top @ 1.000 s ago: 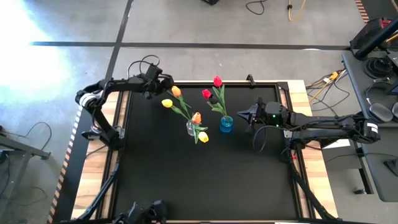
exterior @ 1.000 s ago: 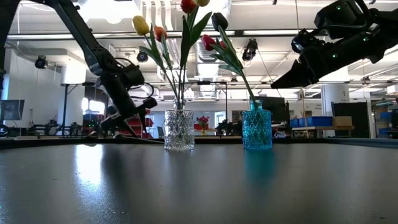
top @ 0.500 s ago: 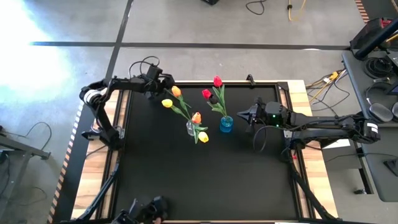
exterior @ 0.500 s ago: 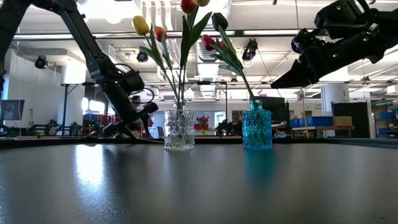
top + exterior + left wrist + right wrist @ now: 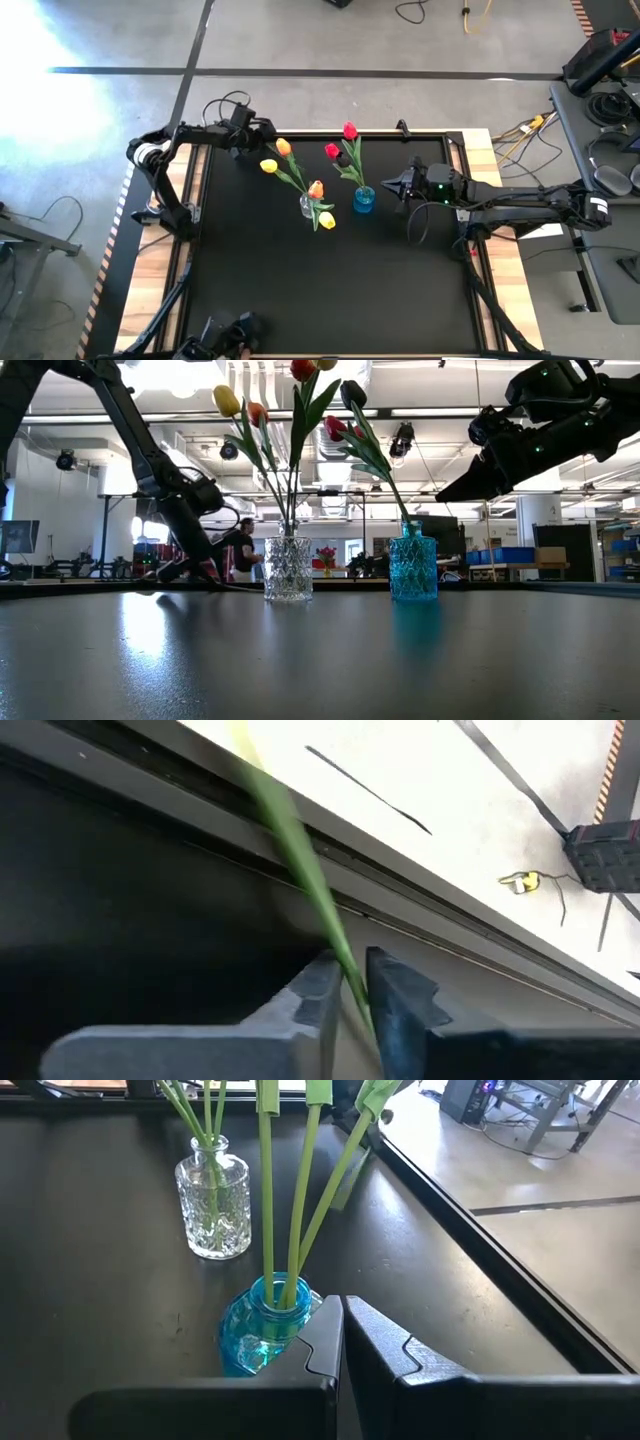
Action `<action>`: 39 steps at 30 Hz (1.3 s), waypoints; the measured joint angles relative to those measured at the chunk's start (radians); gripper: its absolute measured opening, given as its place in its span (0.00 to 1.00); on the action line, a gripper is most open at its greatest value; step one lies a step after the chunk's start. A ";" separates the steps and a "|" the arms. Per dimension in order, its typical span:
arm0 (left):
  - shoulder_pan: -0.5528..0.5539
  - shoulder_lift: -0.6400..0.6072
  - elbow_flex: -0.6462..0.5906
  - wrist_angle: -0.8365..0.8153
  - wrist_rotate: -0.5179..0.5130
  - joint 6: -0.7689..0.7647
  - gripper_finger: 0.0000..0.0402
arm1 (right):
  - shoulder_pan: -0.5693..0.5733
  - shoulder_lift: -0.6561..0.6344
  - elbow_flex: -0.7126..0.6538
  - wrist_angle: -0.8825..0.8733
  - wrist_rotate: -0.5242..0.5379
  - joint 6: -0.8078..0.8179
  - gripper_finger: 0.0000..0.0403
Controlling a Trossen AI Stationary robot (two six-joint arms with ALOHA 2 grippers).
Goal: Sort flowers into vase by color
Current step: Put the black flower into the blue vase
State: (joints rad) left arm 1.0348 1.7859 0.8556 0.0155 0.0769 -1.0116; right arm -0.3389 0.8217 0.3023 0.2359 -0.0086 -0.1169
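at the far left corner of the black counter [image 5: 300,290], your left gripper [image 5: 350,988] has its jaws pinched on a green flower stem [image 5: 300,870], while your right gripper [image 5: 341,1330], jaws closed and empty, hovers just beside the blue vase [image 5: 364,199] of red flowers [image 5: 341,141], near the clear vase [image 5: 308,206] of yellow and orange flowers [image 5: 296,175].

clear vase [image 5: 306,206] left of blue vase [image 5: 364,200]

- The black counter [image 5: 320,660] is showing a smooth, glossy sheen.
- The clear vase [image 5: 288,568] is looking like faceted cut glass.
- The blue vase [image 5: 413,567] is gleaming as textured translucent glass.
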 joint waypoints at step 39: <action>-0.200 -0.697 -0.226 0.318 -0.027 0.806 0.00 | 0.000 -0.001 0.049 -0.044 0.008 0.055 0.02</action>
State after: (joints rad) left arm 0.8348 1.0892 0.6298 0.3334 0.0501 -0.2059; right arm -0.3387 0.8211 0.3511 0.1915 -0.0002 -0.0616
